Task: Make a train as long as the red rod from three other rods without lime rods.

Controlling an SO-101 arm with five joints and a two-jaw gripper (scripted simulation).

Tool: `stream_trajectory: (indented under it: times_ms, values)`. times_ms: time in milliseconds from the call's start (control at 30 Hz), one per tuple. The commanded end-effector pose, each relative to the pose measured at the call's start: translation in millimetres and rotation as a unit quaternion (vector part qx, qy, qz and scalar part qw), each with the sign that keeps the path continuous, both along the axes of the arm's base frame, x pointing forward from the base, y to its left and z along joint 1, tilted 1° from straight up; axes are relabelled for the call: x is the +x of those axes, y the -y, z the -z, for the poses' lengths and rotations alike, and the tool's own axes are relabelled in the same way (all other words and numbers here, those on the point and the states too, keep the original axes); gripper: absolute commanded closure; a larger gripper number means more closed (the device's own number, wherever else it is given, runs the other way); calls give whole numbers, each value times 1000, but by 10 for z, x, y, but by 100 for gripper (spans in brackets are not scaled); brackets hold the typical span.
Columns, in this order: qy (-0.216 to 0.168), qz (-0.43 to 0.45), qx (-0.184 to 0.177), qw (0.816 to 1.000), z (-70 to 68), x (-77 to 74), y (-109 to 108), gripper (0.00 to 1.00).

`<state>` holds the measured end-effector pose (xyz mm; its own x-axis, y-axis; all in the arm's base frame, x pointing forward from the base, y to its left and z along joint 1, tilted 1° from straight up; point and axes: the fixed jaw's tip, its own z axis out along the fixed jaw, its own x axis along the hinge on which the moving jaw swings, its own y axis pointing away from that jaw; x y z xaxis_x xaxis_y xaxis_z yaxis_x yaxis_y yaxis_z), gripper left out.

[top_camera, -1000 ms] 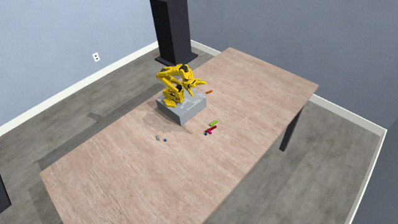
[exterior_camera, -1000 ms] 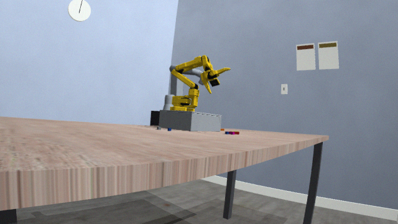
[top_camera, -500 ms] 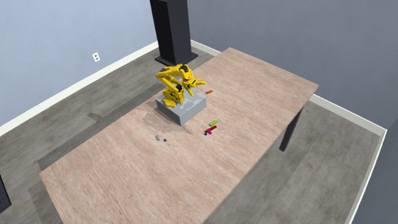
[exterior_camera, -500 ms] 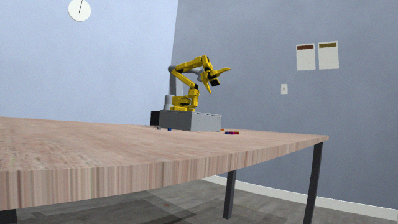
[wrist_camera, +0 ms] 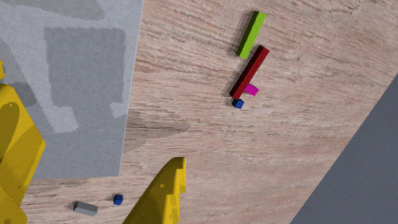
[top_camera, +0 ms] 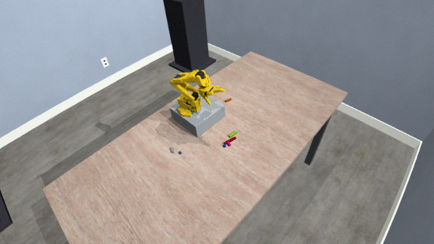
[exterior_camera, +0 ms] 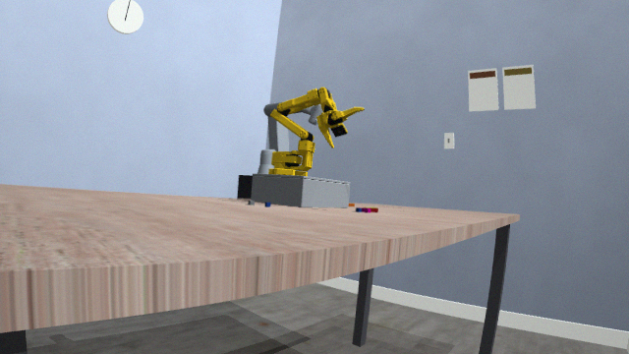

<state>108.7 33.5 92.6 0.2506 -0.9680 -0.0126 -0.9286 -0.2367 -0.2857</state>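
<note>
The red rod (top_camera: 230, 139) lies flat on the table right of the grey base; it also shows in the wrist view (wrist_camera: 249, 72). A magenta rod (wrist_camera: 251, 90) and a blue rod (wrist_camera: 238, 103) lie close against its near end. A lime rod (wrist_camera: 251, 34) lies just beyond its far end. A grey rod (wrist_camera: 85, 208) and a second blue rod (wrist_camera: 118, 199) lie apart, in front of the base. An orange rod (top_camera: 228, 99) lies alone behind the base. My gripper (top_camera: 214, 95) is open and empty, high above the base, far from all the rods.
The grey base block (top_camera: 197, 116) stands under the arm. A dark pillar (top_camera: 187, 32) stands behind the table. The table's right edge (wrist_camera: 350, 145) runs well away from the red rod's group.
</note>
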Motion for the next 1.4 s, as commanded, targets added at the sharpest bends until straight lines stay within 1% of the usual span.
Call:
stream_trajectory:
  times_ms: [0,567,767,933,1000,1100,1200,1367]
  values:
    - [-4,-2,1,1000,15,-1,-14,0]
    - [-4,-2,1,1000,15,-1,-15,0]
    - [-4,-25,0,1000,15,-18,-64,0]
    - [-4,-83,0,997,15,-72,-186,0]
    - [-4,-83,0,997,15,-72,-186,0]
    - [-4,-136,0,991,15,-132,-289,0]
    - [-4,-197,0,980,15,-217,-402,0]
    - [-4,-294,-1,956,15,-380,-560,0]
